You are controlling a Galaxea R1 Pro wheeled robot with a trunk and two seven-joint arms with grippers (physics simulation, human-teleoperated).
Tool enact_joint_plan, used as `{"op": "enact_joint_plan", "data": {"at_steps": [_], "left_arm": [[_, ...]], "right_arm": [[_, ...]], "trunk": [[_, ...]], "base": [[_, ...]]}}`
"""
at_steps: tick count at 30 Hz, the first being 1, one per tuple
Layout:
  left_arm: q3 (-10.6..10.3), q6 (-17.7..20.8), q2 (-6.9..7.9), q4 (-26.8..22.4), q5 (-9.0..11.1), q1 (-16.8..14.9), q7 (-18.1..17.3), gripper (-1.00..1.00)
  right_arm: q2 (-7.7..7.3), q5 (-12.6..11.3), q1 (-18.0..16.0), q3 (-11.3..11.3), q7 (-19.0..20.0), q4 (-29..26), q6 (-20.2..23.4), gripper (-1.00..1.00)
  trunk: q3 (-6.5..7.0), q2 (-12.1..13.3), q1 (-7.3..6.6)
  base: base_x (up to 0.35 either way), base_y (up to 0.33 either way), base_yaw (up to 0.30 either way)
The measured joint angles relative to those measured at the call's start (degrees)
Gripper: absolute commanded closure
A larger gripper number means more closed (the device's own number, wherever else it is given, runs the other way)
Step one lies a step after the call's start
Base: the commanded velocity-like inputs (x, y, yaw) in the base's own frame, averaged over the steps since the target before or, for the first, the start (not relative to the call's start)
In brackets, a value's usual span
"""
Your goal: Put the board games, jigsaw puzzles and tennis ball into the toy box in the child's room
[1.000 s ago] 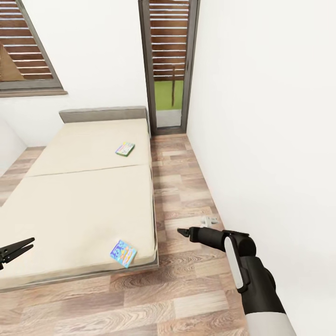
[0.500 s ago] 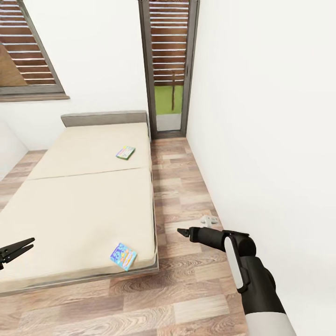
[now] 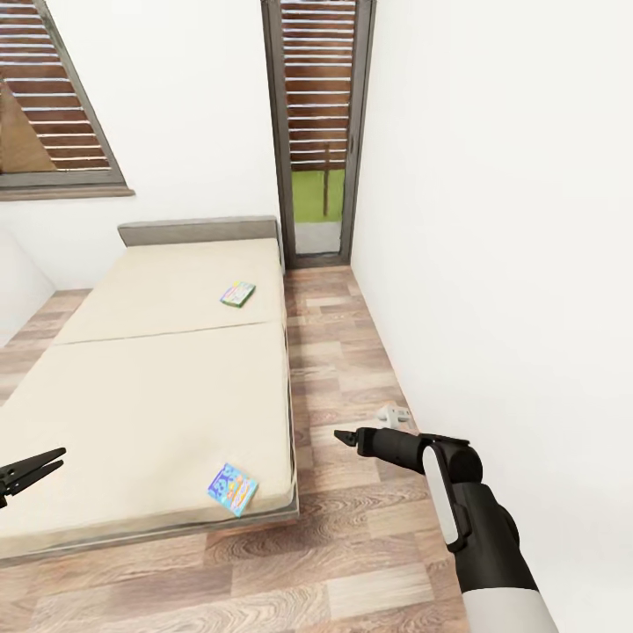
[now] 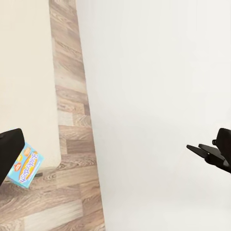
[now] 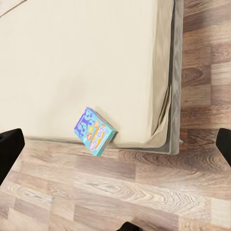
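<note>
Board games first: blue board game [image 3: 232,489] lying flat at the near corner of the bed [image 3: 149,387], close to the mattress edge; green-and-white board game [image 3: 237,294] farther up the beige mattress, toward the grey headboard [image 3: 199,230], well apart from the blue one. Both untouched — nothing lifted, nothing carried. Same blue box seen from the right wrist [image 5: 94,131] right at the mattress edge, above the wood-plank floor [image 3: 352,369], and from the left wrist [image 4: 25,166] as well.

Left gripper [image 3: 35,466] held low over the near side of the bed, fingers wide open, nothing between them. Right gripper [image 3: 347,437] out over the floor between bed and white wall [image 3: 492,220], tips wide apart, likewise holding nothing. Small grey fitting [image 3: 395,413] at the foot of the wall, just beyond the right arm.

Judged progress: early, or at least nothing in hand — the two bed games yet to be picked up, with table, puzzles, ball and toy box out of sight, so their state cannot be told.
</note>
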Motion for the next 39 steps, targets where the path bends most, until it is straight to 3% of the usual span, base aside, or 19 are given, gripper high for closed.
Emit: {"op": "enact_joint_plan", "data": {"at_steps": [39], "left_arm": [[-0.7,-0.7,-0.12,0.0,0.0,0.0,0.0,-1.0]], "right_arm": [[0.04,0.0,0.0,0.1,0.0,0.0,0.0,-1.0]], "trunk": [[3.7,0.0,0.0]], "base": [[0.0,0.0,0.0]]}}
